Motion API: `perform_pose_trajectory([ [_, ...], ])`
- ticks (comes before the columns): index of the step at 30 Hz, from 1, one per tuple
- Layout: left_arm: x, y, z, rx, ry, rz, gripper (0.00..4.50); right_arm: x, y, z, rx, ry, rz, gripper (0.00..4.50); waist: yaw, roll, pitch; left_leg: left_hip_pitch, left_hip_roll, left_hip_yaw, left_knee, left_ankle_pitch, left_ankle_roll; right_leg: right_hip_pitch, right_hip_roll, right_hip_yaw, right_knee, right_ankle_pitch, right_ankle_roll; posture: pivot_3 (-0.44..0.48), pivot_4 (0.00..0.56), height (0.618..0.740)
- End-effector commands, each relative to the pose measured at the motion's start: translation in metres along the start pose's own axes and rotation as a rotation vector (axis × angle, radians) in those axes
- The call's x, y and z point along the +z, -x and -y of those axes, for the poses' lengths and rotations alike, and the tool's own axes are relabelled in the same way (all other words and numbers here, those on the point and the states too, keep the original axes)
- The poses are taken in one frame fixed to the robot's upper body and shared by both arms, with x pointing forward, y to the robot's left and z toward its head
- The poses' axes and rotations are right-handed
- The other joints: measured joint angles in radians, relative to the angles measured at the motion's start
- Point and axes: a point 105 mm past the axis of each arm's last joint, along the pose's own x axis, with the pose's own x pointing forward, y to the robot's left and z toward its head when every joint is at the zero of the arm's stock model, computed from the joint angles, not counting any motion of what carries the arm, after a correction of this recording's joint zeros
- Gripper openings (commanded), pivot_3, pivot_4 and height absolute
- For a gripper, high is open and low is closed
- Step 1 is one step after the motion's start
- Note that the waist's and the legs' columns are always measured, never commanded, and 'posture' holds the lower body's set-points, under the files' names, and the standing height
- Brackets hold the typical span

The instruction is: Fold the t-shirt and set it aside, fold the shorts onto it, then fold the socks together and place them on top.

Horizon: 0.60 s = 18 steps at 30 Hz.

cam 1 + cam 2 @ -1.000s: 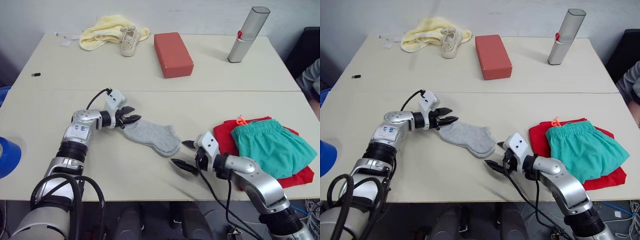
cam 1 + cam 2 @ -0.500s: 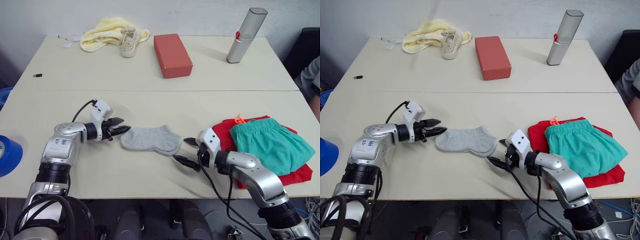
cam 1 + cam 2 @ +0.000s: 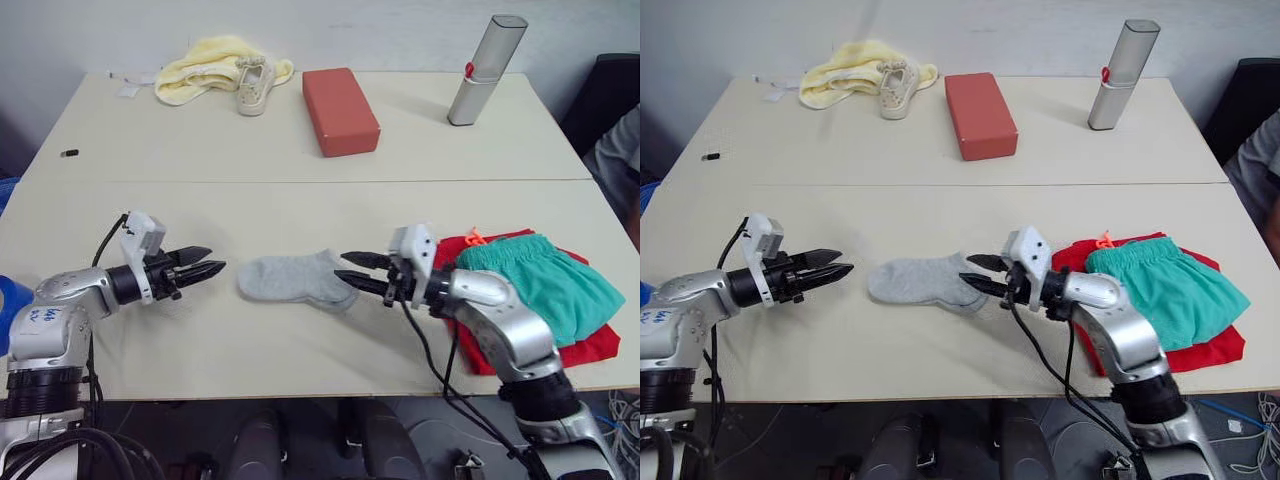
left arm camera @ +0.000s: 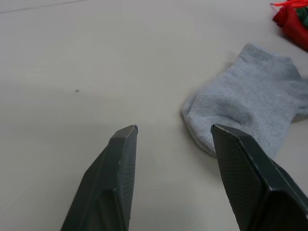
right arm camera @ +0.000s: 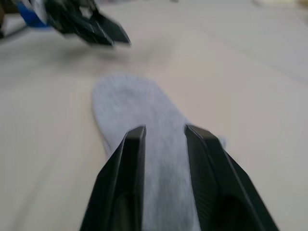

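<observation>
The grey socks [image 3: 290, 280] lie flat near the table's front middle, looking like a single piece. My right gripper [image 3: 342, 266] reaches in from the right; its jaws are narrowly open, straddling the socks' right end, with grey knit showing between the fingers [image 5: 134, 159]. My left gripper [image 3: 213, 268] hovers open a short way left of the socks, not touching them; the socks [image 4: 250, 110] lie just beyond its tips. At the right, the teal shorts [image 3: 540, 285] lie folded on the folded red t-shirt [image 3: 585, 348].
Along the far side stand a red block [image 3: 340, 95], a silver cylindrical case [image 3: 485, 70], a pale yellow cloth [image 3: 205, 65] and a small shoe [image 3: 255, 85]. A small dark item [image 3: 70, 153] lies far left. A person's sleeve [image 3: 620, 160] shows at the right edge.
My left gripper has drawn back to the left, away from the socks. My right gripper has swung up over the socks' right end and its jaws have narrowed.
</observation>
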Motion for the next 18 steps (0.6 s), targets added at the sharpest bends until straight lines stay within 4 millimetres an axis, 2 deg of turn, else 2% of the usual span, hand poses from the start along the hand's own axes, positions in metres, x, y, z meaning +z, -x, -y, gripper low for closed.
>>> perform_pose_trajectory([
  [1,0.017,0.005,0.01,-0.017,0.15,-0.009,3.75,-0.007,-0.01,0.003,-0.034,0.064,-0.019,0.01,0.0,0.0,0.0,0.0,0.0,0.0,0.0,0.0,0.0,0.0,0.0,0.0,0.0,0.0,0.0,0.0,0.15,0.74],
  [3,0.011,0.007,0.015,-0.013,0.274,-0.102,4.39,-0.015,-0.013,0.002,-0.026,0.084,-0.047,0.0,0.0,-0.002,0.001,-0.001,0.0,0.0,0.001,0.0,0.001,0.0,-0.001,0.0,0.0,0.0,0.0,0.0,0.15,0.74],
  [4,0.008,0.008,0.019,-0.027,0.321,-0.147,4.45,-0.018,-0.014,0.002,-0.025,0.093,-0.057,0.0,-0.001,-0.002,0.001,-0.001,-0.001,0.0,0.001,0.0,0.0,0.0,-0.001,0.0,0.0,0.0,0.0,0.0,0.15,0.74],
  [10,0.001,-0.012,0.027,-0.026,0.474,-0.209,4.45,-0.025,-0.016,0.0,-0.004,0.097,-0.073,0.0,-0.001,-0.002,0.0,0.0,-0.001,0.0,0.0,0.002,-0.002,0.0,0.0,0.0,0.002,0.0,0.0,0.0,0.15,0.74],
  [18,-0.024,-0.032,0.049,-0.088,0.498,-0.339,4.45,-0.025,-0.016,-0.006,0.023,0.107,-0.073,0.0,-0.001,-0.002,0.0,0.001,-0.001,0.0,0.0,0.002,-0.003,0.0,-0.001,0.001,0.003,0.0,0.0,0.0,0.15,0.74],
])
